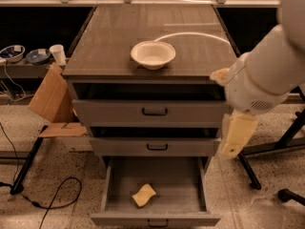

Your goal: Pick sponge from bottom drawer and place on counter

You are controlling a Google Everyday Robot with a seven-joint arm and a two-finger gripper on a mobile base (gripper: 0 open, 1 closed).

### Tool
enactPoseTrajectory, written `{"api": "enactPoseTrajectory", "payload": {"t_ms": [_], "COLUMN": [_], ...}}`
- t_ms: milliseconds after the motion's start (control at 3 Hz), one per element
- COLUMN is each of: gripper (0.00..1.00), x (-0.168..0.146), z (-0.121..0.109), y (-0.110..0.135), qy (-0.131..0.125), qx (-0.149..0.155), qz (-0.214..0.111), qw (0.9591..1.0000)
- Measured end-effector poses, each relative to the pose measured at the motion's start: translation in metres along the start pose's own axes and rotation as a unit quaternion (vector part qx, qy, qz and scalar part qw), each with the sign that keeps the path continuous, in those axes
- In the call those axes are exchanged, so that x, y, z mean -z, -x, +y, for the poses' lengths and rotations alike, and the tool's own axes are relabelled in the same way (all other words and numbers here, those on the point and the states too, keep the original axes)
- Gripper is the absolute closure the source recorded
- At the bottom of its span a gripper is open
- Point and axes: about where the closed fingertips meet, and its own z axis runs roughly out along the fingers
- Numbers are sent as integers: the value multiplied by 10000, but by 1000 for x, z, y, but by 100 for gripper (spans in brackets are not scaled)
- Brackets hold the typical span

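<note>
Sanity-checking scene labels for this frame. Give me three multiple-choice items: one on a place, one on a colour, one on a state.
1. Where is the sponge?
A. in the top drawer
B. in the bottom drawer
C. on the floor

2. What colour is the bowl?
A. white
B. blue
C. red

3. The bottom drawer is:
A. shut
B. taken out
C. pulled open

Answers:
1 B: the sponge lies on the bottom drawer's floor, near its front.
2 A: the bowl reads white against the dark top.
3 C: its inside is fully exposed, and the gripper hangs above it to the right, not touching the sponge.
</note>
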Motion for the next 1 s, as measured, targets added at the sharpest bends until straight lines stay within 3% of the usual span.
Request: {"api": "enactPoseTrajectory", "payload": {"t_ms": [333,667,1000], "gripper": [0,0,0], "x": [-82,-153,-213], "z": [21,40,52], "y": [19,34,41], "qy": [306,750,1178], "qx": [762,1579,2625], "qz": [-117,58,533], "qw": [9966,9846,9562]}}
